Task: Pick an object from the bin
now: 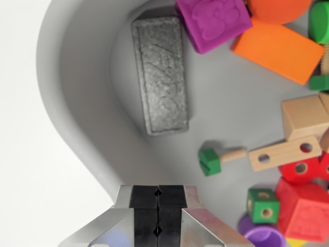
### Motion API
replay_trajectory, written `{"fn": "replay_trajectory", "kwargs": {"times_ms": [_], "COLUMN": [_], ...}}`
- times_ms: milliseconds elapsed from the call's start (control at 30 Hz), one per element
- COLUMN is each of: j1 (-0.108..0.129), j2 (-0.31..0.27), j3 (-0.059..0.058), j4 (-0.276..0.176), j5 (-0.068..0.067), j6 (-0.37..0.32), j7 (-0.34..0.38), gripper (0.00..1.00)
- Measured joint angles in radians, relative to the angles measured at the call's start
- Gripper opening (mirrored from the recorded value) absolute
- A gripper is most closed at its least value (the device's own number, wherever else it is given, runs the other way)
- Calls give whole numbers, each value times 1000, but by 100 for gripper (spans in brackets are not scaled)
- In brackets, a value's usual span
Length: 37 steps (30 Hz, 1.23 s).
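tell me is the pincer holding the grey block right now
No: the pincer is shut with nothing between its pads, and the grey block lies apart from it on the bin floor.

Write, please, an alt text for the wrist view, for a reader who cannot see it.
The gripper, shut and empty, hangs over a grey bin. A grey stone-like block lies ahead of it; a purple cube, an orange block and other toys lie toward the wrist view's right.

Grey bin (67,103) — speckled grey block (160,74), purple cube (213,21), orange block (278,49).
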<state>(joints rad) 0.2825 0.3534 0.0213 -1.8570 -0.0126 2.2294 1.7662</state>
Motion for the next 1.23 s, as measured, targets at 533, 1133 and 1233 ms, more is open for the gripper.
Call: {"fn": "replay_trajectory", "kwargs": {"times_ms": [533, 1133, 1233], "j1": [1, 1, 1], "j2": [-68, -90, -90], "j3": [1, 1, 1], "j4": [59, 96, 96], "j5": [2, 3, 3], "j6": [-139, -202, -202], "j7": [0, -1, -1], "gripper": [0, 0, 0]}}
